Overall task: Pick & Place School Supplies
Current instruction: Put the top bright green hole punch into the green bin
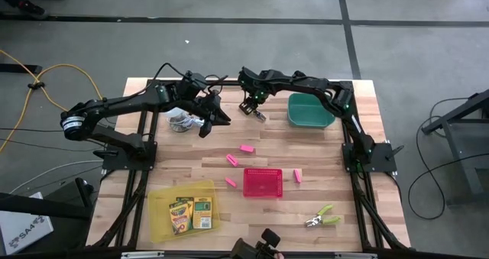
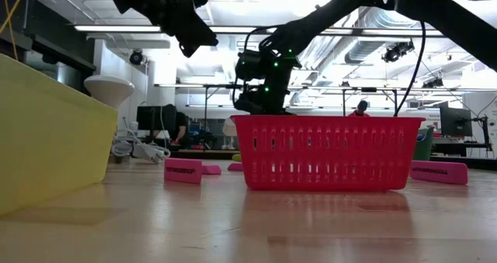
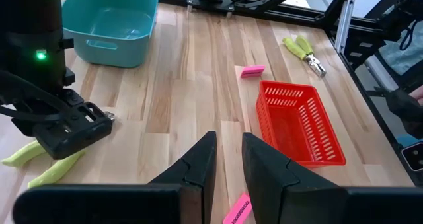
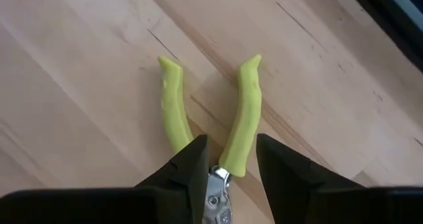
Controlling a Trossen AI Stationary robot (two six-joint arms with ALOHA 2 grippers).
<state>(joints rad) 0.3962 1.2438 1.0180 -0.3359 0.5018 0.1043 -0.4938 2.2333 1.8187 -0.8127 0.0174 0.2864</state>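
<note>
At the far middle of the table, right gripper (image 1: 254, 110): it hangs low over a lime-handled tool (image 4: 231, 135), its two dark fingers (image 4: 187, 168) set either side of the tool's metal pivot. One handle runs up between the fingers; the other splays outside them. I cannot tell whether the fingers press on the tool or only straddle it.

Left gripper (image 1: 216, 115): raised above the far-left part of the table, near the right gripper, fingers (image 3: 198, 168) narrowly parted with bare wood showing in the gap, holding nothing.

Second lime-handled tool (image 1: 322, 216): lying flat near the front right, well apart from both grippers.

Pink erasers: one (image 1: 246, 147) and another (image 1: 232, 160) behind the red basket (image 1: 263, 182), a third (image 1: 230, 182) just left of it, a fourth (image 1: 297, 175) just right of it.

Crayon boxes (image 1: 191, 212): three, overlapping in the yellow tray (image 1: 159, 220) at the front left.

Green tray (image 1: 309, 109): far right, beside the right arm.

White round object (image 1: 182, 120): under the left arm, with a coiled cable.
</note>
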